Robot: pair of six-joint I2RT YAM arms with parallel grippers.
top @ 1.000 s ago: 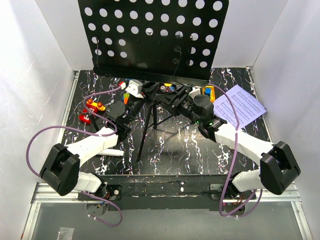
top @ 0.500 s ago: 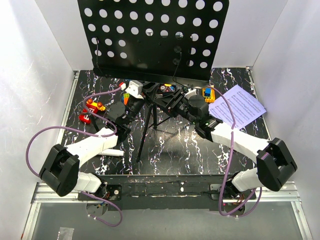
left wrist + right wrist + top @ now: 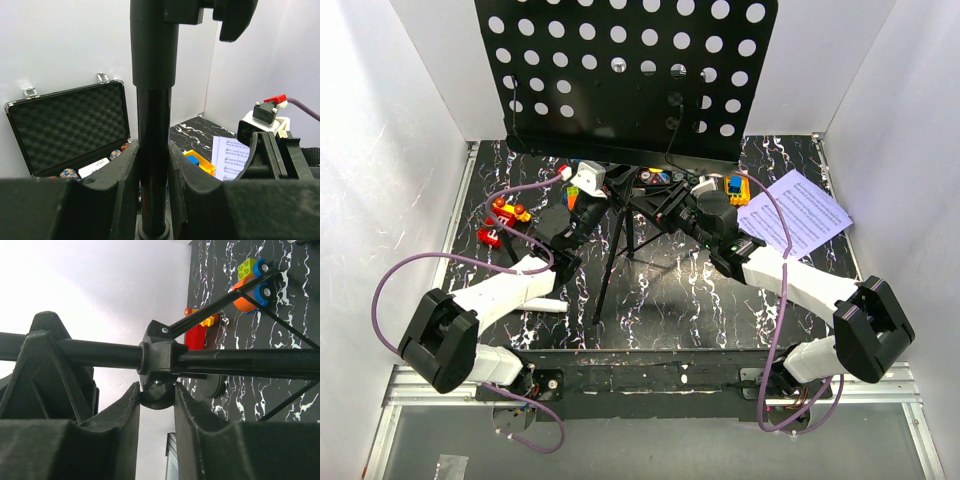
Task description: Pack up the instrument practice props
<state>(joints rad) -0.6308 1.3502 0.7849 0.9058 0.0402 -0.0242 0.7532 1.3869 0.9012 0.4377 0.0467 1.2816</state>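
Progress on the packing looks close to zero, tbh. The tall black tripod music stand (image 3: 620, 70) is fully set up: the perforated metal desk is raised at the back and the legs are spread on the black marbled table (image 3: 670, 300), roughly in the middle between the two arms.

The stand's upright black tube (image 3: 152, 100) is clamped in the left gripper (image 3: 152, 160), with the fingers drawn in against it on both sides. The right gripper (image 3: 156, 392) is closed down to a narrow gap around the small round black knob (image 3: 156, 399) hanging under the leg collar (image 3: 159, 350), and both fingers appear to be touching it. So the step in hand is probably judged to be loosening that collar so the tripod can be folded, with the tube steadied from the other side.

The white sheet-music page (image 3: 800, 212) is left lying flat on the table at the right, not collected yet. No microphone can be made out in any view.

An open black foam-lined case with poker chips (image 3: 70, 127) is seen behind the tube, and small colourful toy blocks (image 3: 503, 214) are scattered at the left. So basically everything remains to be done: fold the stand, gather the page, find the mic.
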